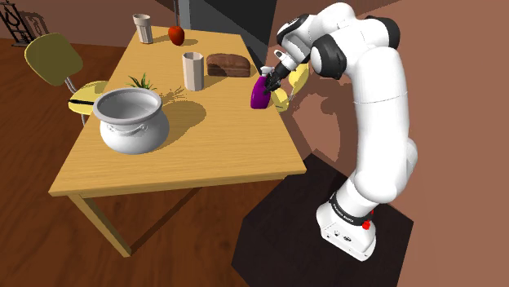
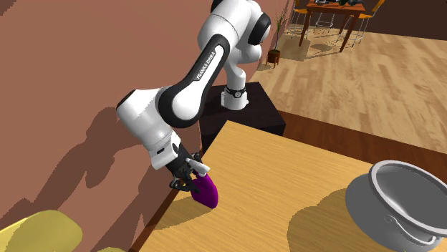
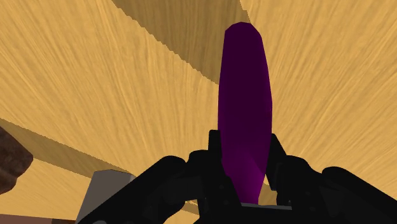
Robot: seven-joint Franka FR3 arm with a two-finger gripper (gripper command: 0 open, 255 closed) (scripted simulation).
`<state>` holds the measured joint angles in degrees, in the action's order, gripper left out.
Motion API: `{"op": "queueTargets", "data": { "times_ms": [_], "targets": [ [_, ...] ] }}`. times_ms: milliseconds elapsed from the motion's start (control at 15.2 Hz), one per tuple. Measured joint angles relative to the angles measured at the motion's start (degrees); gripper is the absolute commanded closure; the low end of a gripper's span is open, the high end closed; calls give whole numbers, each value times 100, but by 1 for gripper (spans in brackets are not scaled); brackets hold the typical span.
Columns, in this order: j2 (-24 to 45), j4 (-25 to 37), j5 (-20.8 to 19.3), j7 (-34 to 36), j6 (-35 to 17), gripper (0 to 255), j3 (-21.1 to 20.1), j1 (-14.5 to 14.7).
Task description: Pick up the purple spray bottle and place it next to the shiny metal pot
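1. Black gripper fingers (image 3: 215, 145) sit closest to you in the wrist view. They are closed against the two sides of the smooth purple spray bottle (image 3: 245, 95), so the gripper (image 3: 245, 149) has hold of it at its upper end.
2. You cannot make out the bottle's spray head, because the fingers cover that end. You also cannot tell whether its rounded base touches the wood or hangs just above it.
3. The bottle's long axis runs in line with the fingers, with the top in the gripper (image 2: 192, 177) and the base pointing down at the table. In the second exterior view the bottle (image 2: 206, 190) leans, its top tipped toward the arm.
4. In the shoulder view the bottle (image 1: 259, 95) is at the edge of the light wooden table (image 1: 220, 155) nearest the arm, under the gripper (image 1: 269, 80).
5. A yellow shape (image 1: 298, 77) just behind the gripper is partly hidden and hard to identify.
6. Near the bottle you have a tall pale cup (image 1: 192, 70) and a brown loaf (image 1: 227, 65).
7. The shiny grey metal pot (image 1: 130, 122) stands well apart from the bottle, toward the shoulder view's left. The second exterior view's lower right edge cuts off part of the pot (image 2: 401, 207).
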<state>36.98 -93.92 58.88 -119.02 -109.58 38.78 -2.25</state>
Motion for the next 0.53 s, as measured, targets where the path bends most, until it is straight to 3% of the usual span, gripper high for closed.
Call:
{"op": "queueTargets", "data": {
  "times_ms": [528],
  "targets": [
    [-194,76,-165,188,174,255,98,48]
  ]
}}
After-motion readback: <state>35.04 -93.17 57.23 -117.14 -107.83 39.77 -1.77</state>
